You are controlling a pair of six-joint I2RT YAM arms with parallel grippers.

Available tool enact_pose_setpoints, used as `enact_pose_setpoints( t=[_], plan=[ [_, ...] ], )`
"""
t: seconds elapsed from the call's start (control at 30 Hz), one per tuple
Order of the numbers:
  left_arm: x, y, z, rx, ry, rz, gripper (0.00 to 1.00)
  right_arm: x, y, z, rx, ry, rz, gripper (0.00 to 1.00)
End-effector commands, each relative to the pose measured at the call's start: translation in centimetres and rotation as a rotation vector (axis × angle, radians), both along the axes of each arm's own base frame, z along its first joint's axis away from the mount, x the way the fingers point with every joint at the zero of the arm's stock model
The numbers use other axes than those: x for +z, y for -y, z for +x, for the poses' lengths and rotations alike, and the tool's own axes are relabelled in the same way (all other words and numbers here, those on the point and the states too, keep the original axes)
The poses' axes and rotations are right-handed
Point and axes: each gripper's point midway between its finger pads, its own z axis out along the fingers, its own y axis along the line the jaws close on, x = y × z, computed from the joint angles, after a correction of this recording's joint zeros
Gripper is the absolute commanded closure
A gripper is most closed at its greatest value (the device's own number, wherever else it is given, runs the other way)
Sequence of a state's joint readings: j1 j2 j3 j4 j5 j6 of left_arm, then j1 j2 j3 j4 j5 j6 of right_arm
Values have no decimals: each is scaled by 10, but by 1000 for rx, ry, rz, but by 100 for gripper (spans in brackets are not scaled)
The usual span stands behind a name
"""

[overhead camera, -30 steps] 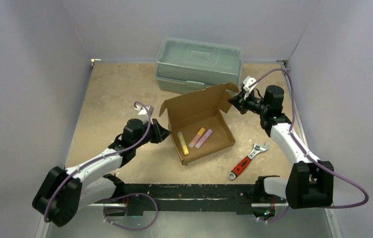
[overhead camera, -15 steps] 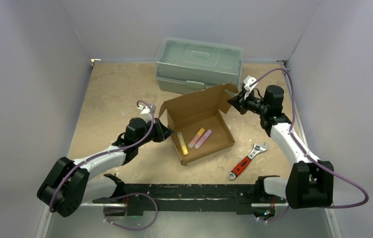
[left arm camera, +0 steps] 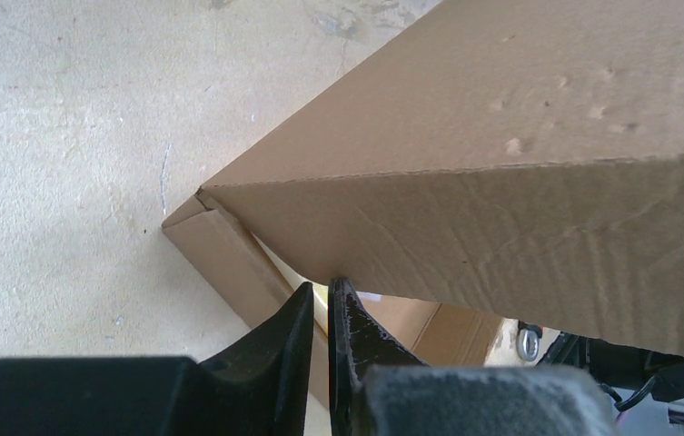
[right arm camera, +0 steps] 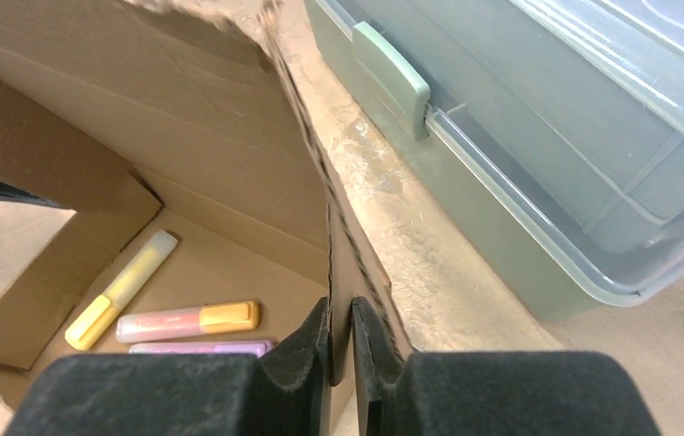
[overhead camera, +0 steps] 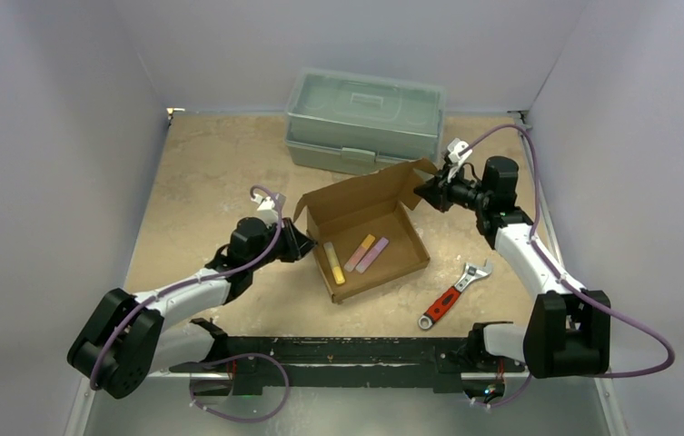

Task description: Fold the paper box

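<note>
Left claw point(left arm camera: 322, 286) pinches the paper box point(overhead camera: 361, 193) at its left wall; right claw point(right arm camera: 340, 304) clamps its lid's right corner. Overhead, both grips blur.

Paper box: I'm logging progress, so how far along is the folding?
Done: paper box walls stand, highlighters inside. In hand: right gripper pinches an edge of the raised lid; left gripper sits at the left corner. Left: lid closed and tucked.

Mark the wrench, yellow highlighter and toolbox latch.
wrench point(overhead camera: 450, 299): top view, on the red handle.
yellow highlighter point(right arm camera: 123, 289): right wrist view, mid-barrel.
toolbox latch point(right arm camera: 392, 69): right wrist view, middle of the latch face.
</note>
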State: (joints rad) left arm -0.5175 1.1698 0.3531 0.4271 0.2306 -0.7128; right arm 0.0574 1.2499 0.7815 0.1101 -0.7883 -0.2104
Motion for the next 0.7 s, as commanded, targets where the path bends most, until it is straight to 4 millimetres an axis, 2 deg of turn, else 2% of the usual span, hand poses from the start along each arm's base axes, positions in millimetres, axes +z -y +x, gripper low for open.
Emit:
enact_pose_setpoints(
  t=[0.0,0.07,0.3,0.47,0.67],
  plan=[
    [5,-2,2,3,44,-3,90,25,-7,2,2,-3,81,83],
    [3,-3,1,2,40,-1,90,25,-9,1,11,-15,91,74],
    [1,-5,-2,8,40,-3,90,11,-13,-2,29,-88,86,60],
    [2,-5,-1,8,45,-4,90,1,-4,4,-37,-89,54,53],
    [2,-5,-2,8,46,-5,91,-9,1,7,-64,-84,31,53]
  ],
)
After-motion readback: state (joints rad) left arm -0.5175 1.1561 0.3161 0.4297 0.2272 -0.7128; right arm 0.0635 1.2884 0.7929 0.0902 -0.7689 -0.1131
